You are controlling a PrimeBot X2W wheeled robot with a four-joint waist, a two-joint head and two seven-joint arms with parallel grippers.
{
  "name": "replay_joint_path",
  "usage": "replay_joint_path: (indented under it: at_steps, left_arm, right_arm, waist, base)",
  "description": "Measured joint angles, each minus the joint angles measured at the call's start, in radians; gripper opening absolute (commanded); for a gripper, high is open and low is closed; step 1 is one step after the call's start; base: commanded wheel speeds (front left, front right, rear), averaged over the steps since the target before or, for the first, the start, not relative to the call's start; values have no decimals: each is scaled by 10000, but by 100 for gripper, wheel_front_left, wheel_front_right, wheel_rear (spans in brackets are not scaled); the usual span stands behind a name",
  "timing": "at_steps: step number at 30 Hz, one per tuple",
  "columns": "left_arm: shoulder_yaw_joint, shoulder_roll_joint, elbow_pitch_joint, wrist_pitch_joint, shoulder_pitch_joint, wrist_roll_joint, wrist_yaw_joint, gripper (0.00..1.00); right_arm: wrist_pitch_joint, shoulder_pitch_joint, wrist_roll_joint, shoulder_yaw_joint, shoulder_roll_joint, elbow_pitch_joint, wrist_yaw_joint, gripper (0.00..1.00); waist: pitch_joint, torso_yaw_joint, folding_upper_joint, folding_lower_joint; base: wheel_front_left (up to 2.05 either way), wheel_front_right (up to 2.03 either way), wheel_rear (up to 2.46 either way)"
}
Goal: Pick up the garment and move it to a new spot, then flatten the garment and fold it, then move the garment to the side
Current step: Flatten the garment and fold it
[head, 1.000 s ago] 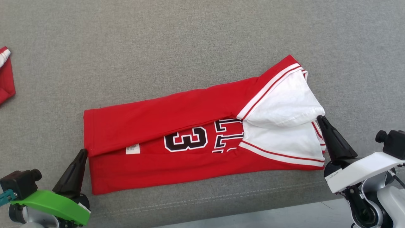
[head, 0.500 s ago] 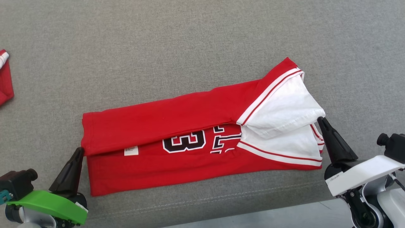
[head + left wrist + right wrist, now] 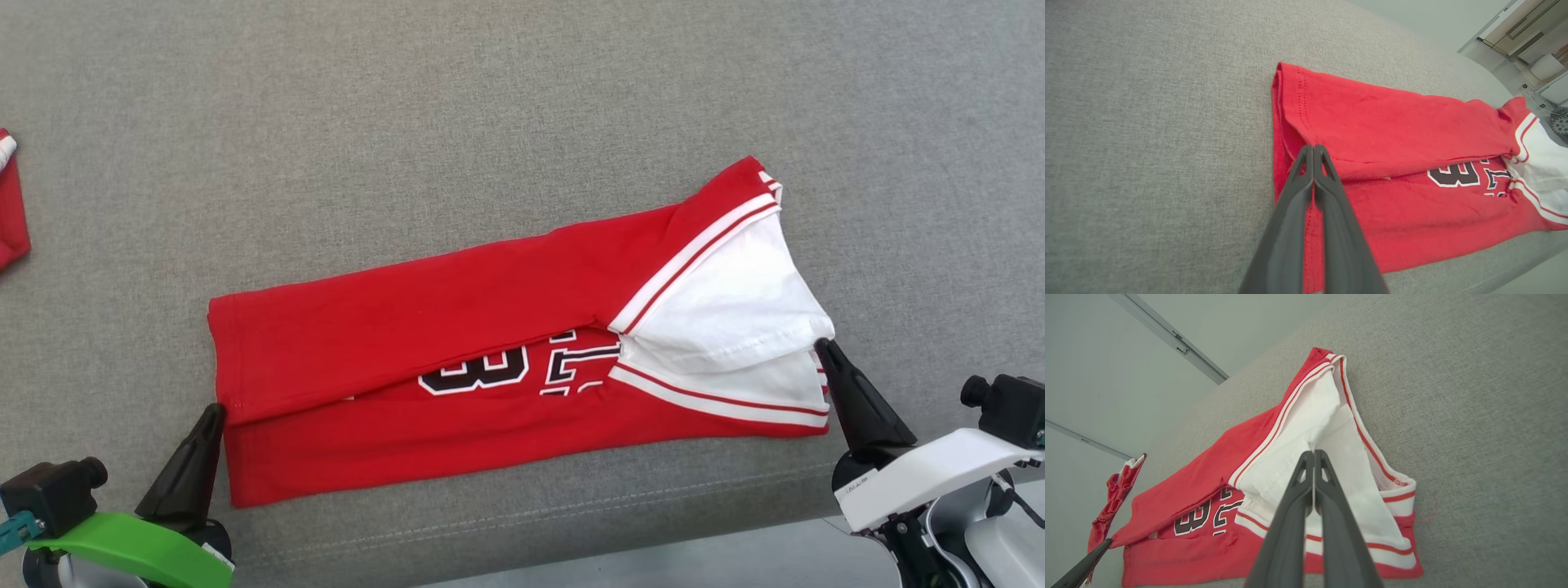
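The garment [image 3: 457, 327] is a red jersey with white sleeves and black numbers, lying lengthwise on the grey cushion, its far half folded over toward the near edge. My left gripper [image 3: 214, 411] is shut on the hem corner of that upper layer, seen close in the left wrist view as the gripper [image 3: 1313, 148] pinching the red garment [image 3: 1392, 122]. My right gripper [image 3: 820, 347] is shut on the tip of the white sleeve; the right wrist view shows this gripper [image 3: 1313, 452] on the garment [image 3: 1208, 473]. The folded layer hides part of the numbers.
The grey cushion [image 3: 490, 106] stretches wide behind the garment. Its stitched front edge [image 3: 571, 514] runs just below the garment, with pale floor beyond. Another red and white cloth [image 3: 10, 220] lies at the far left edge.
Both grippers have drawn the upper red layer nearer to the front edge; it now covers the white label and more of the numbers. The head camera has shifted slightly.
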Motion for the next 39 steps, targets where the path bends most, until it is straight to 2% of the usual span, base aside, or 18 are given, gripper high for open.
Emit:
replay_joint_path:
  at_steps: [7, 8, 9, 10, 11, 12, 13, 14, 16, 17, 22, 32, 34, 39]
  left_arm:
    - [-36, -21, 48, 0, 17, 31, 0, 0]
    - [-36, -29, 71, 0, 17, 31, 0, 2]
    - [-38, -29, 109, 0, 17, 40, 0, 24]
    - [-40, -29, 157, 0, 17, 94, 0, 38]
    - [-44, -29, 198, 0, 16, 201, 0, 45]
    - [-46, -29, 230, 0, 13, 311, 0, 75]
    - [-52, -31, 253, 0, 10, 337, 0, 94]
    - [-61, -38, 268, 0, 0, 337, 0, 100]
    - [-92, -92, 299, 0, -6, 336, 0, 100]
    - [-119, -123, 326, 0, -6, 336, 0, 100]
    - [-123, -144, 491, 4, -6, 336, 48, 100]
    - [481, -146, 474, 2, 109, 332, 453, 100]
    - [721, -138, 293, 0, 233, 332, 614, 100]
    - [780, -192, -81, 0, 224, 435, 660, 100]
  right_arm:
    - [67, -13, -109, 221, 25, 224, -2, 0]
    - [77, -23, -153, 253, 23, 290, -4, 9]
    - [79, -36, -217, 276, 19, 357, -6, 35]
    - [102, -50, -259, 286, 10, 407, -12, 44]
    - [107, -60, -314, 291, -8, 454, -12, 48]
    - [107, -69, -385, 291, -23, 497, -12, 55]
    - [109, -76, -441, 291, -36, 531, -13, 61]
    - [113, -87, -472, 291, -42, 571, -13, 70]
    - [134, -125, -477, 290, -42, 667, -15, 92]
    - [167, -141, -481, 290, -48, 717, -15, 100]
    - [336, -156, -535, 267, -100, 972, -86, 100]
    - [320, -318, 52, -516, -58, 1022, -86, 100]
    - [326, -371, 293, -539, -35, 1026, -8, 100]
    - [433, -752, 577, -637, -90, 1166, 209, 100]
  waist:
    - [72, 11, 0, 0]
    - [80, 10, 0, 0]
    - [88, 7, 0, 0]
    - [94, 3, 0, 0]
    - [98, 0, 0, 0]
    - [102, -4, 0, 0]
    - [107, -8, 0, 0]
    - [111, -12, 0, 0]
    - [118, -20, 0, 0]
    - [120, -25, 0, 0]
    - [115, -58, 0, 0]
    - [162, -360, 0, 0]
    - [178, -446, 0, 0]
    - [281, -438, 0, 0]
  base:
    - [0, 0, 0]
    - [0, 0, 0]
    - [0, 0, 0]
    - [0, 0, 0]
    - [0, 0, 0]
    - [0, 0, 0]
    - [0, 0, 0]
    - [0, 0, 0]
    - [0, 0, 0]
    - [0, 0, 0]
    - [0, 0, 0]
    - [0, 0, 0]
    - [0, 0, 0]
    - [0, 0, 0]
